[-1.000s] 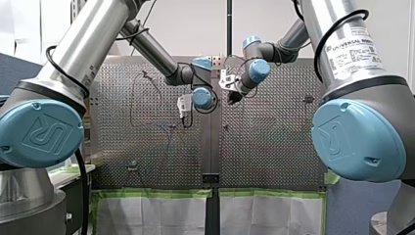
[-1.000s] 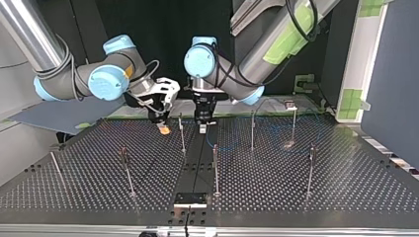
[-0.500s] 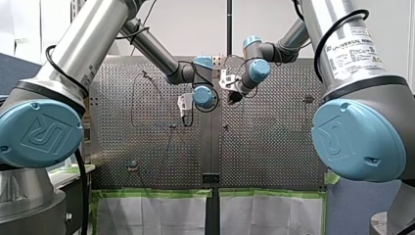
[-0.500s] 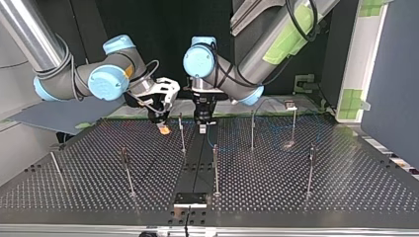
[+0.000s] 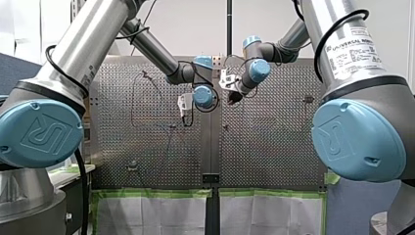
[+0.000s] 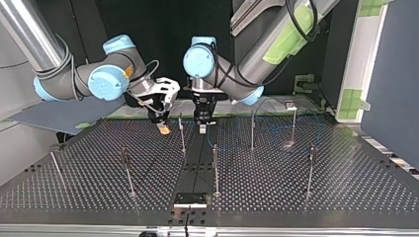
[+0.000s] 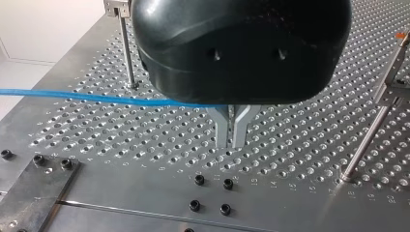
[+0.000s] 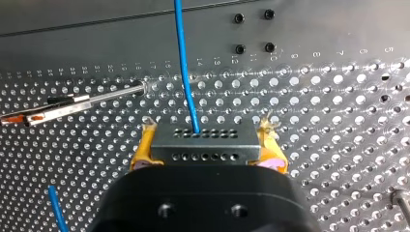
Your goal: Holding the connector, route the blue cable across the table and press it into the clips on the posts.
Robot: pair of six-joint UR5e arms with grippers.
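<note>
Right jaws: closed on the connector [image 8: 205, 143], a grey block with rows of small holes, clamped between yellow pads [image 8: 141, 151].
Left jaws: the metal fingers [image 7: 223, 126] are drawn together to a thin slit. The blue cable [image 7: 96, 98] runs in at their root and is judged to be pinched there, though the black body hides the contact.
Cable run: one end is plugged into the connector and leads straight ahead of the right jaws. The remainder is seen in loose loops along the tabletop [image 6: 296, 197] edge on the arms' side.
Position: both jaws are held high near the middle of that edge, on either side of the centre seam, with the nearest post [image 6: 182, 133] close by.
Step in hand: judged to be the carry of the short span toward a first clip. No clip is seen holding cable.
Doing it well: the span should be drawn taut, lined up over the clip's mouth, then pressed down squarely. The connector should not be twisted, and the slack should be steered clear of other posts.
Writing: "UNIVERSAL ROBOTS" is read on a label [image 5: 355, 49] on the right arm. Small numerals are stamped beside hole rows, but they are barely legible.
</note>
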